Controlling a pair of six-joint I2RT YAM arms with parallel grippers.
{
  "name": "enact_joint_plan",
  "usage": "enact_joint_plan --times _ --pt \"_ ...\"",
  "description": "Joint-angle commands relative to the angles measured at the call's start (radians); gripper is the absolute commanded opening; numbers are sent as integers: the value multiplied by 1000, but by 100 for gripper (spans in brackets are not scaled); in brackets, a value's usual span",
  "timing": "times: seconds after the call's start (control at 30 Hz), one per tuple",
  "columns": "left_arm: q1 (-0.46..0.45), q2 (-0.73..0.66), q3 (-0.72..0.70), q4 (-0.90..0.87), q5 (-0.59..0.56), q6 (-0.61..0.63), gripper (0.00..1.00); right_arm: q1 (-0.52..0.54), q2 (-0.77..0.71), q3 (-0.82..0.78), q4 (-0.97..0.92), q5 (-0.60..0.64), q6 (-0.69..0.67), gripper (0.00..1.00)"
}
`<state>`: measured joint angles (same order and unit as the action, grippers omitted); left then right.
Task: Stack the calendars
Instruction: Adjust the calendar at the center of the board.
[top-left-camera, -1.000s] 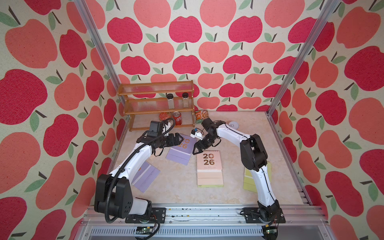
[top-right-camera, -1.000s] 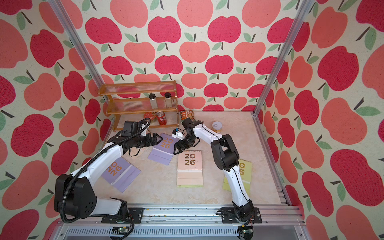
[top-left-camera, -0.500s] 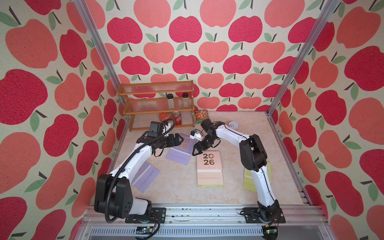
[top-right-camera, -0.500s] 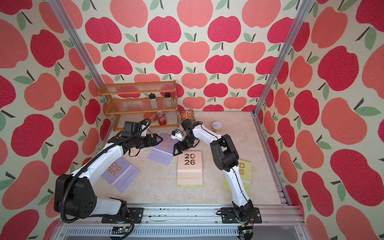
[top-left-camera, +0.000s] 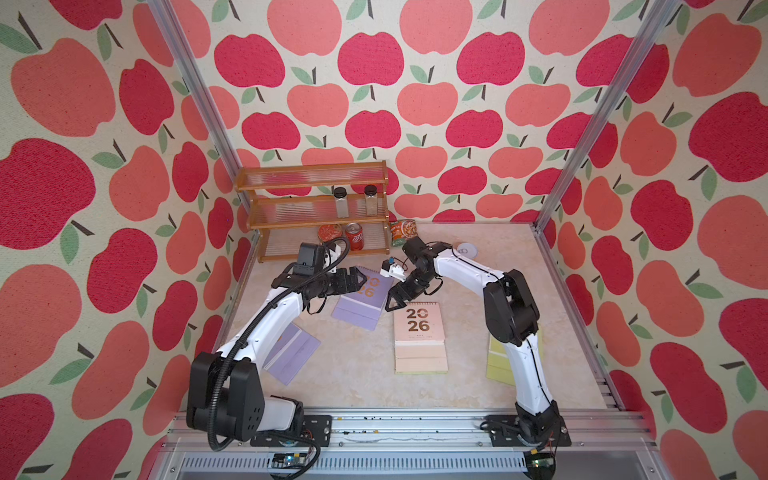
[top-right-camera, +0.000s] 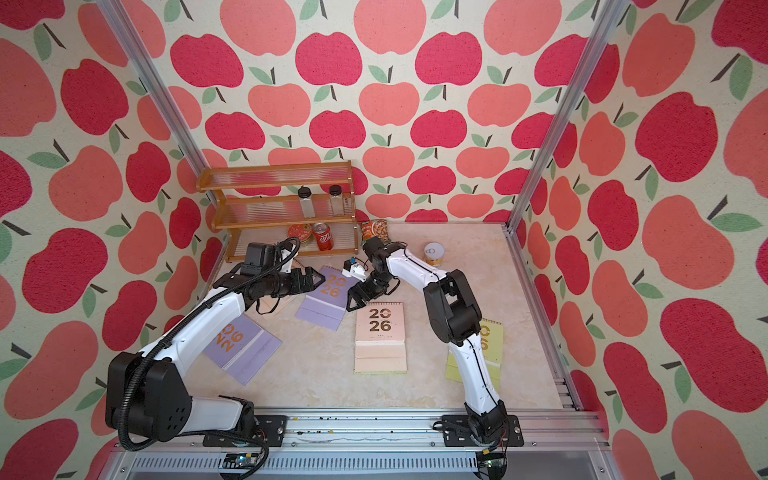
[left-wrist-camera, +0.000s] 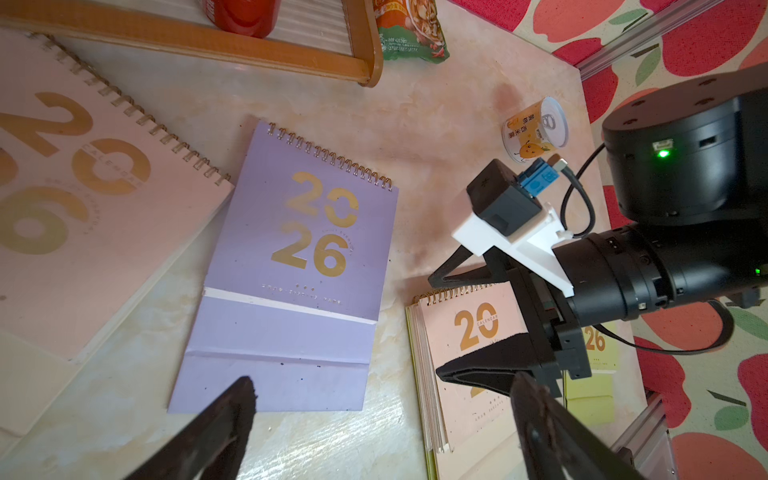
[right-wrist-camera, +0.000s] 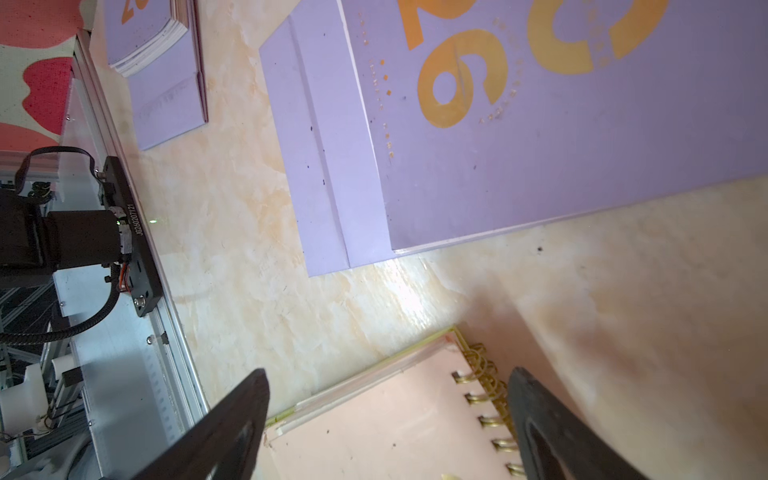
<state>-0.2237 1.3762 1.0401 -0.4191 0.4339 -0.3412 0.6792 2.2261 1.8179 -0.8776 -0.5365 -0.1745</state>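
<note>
In the middle of the table a pink calendar (top-left-camera: 419, 332) lies on a yellow-green one whose edge shows (left-wrist-camera: 409, 332). A lilac calendar (top-left-camera: 363, 299) lies to its left. Another lilac calendar (top-right-camera: 245, 345) sits partly under my left arm, and a yellow-green calendar (top-right-camera: 490, 336) partly under my right arm. One more pink calendar (left-wrist-camera: 83, 208) lies near the rack. My left gripper (top-left-camera: 359, 280) hovers open over the lilac calendar's far left part. My right gripper (right-wrist-camera: 388, 382) is open above the spiral corner of the middle pink calendar. Neither holds anything.
A wooden rack (top-left-camera: 316, 208) with jars and red cans stands at the back left. A green snack packet (top-left-camera: 403, 232) leans beside it. A small can (top-right-camera: 434, 253) stands behind my right arm. An aluminium rail (top-left-camera: 415, 419) runs along the front edge.
My right gripper has stayed about where it was, near the pink calendar's spiral corner. My left arm and the calendars have not moved.
</note>
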Motion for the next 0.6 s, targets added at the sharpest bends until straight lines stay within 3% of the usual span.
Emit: enact_joint_plan --times 0.0,0.23,0.57 --pt "6 -19 -9 1 8 16 94 6 -51 -24 12 56 23 92" --pt "6 -13 -3 1 12 23 94 -30 -126 -112 70 179 102 93" --pt "6 -10 -3 3 14 19 94 -76 -63 -81 54 126 78 93"
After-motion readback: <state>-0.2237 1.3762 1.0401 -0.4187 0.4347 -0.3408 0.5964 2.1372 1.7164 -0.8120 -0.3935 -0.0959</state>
